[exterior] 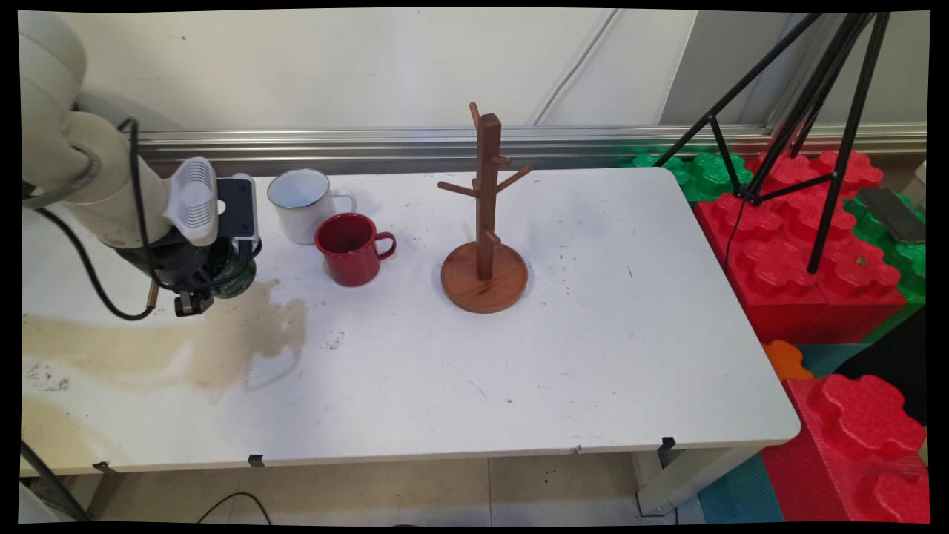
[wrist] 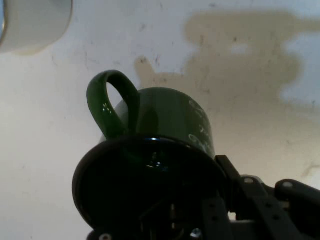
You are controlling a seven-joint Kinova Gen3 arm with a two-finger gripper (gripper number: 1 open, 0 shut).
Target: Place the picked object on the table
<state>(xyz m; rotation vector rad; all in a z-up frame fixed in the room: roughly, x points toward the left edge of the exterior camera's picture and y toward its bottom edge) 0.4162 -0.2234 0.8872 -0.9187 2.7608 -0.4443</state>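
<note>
The gripper (exterior: pixel 194 300) appears clenched on the rim of a green mug (wrist: pixel 165 125) (fingers mostly hidden), low over the desk (exterior: pixel 593 334), and a thin rim grip could let it slip or swing into the red mug (exterior: pixel 348 248) just beside.

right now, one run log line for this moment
gripper: shut on green mug | mug: over table left side | nearby: red mug, white mug
</note>
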